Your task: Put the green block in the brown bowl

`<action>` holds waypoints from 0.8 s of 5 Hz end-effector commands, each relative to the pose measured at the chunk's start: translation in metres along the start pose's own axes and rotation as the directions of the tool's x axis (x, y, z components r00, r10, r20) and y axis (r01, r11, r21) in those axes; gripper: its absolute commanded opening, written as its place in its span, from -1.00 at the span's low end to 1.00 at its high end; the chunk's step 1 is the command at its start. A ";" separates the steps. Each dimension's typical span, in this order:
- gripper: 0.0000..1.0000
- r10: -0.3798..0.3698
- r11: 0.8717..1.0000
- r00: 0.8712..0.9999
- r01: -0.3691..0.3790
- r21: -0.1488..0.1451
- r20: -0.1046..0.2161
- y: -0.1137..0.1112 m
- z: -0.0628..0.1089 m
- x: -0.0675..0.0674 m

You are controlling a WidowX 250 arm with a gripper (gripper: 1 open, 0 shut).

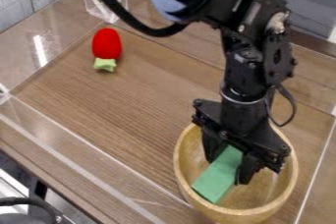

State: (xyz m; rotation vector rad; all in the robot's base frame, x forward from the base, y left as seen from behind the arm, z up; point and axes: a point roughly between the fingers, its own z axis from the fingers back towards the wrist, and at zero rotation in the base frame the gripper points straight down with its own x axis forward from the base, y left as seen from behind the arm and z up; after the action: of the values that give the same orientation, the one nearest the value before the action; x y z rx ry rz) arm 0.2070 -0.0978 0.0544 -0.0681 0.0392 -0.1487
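While the gripper [238, 159] points down into the brown bowl [282, 195], the green block [218, 176] stands tilted between its fingers, clasped, lower end inside the bowl.

The brown bowl [238, 174] sits on the table [118, 100] at the near right; the green block [217, 177] lies inside it, tilted, its lower end toward the near wall and its upper end between the fingers of the gripper [239, 155], which hangs straight down into the bowl; the strawberry toy [105, 49] rests well apart, at the far left of the table, behind and left of the bowl.
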 end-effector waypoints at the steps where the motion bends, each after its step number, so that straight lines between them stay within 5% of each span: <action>1: -1.00 -0.006 1.000 1.000 0.006 -0.001 0.018 0.002 0.007 0.006; 4: -1.00 0.026 1.000 1.000 -0.026 0.006 0.016 0.005 0.013 0.006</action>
State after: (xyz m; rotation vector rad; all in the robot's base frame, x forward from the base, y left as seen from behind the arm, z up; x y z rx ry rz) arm 0.2073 -0.0929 0.0568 -0.0543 0.0605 -0.1322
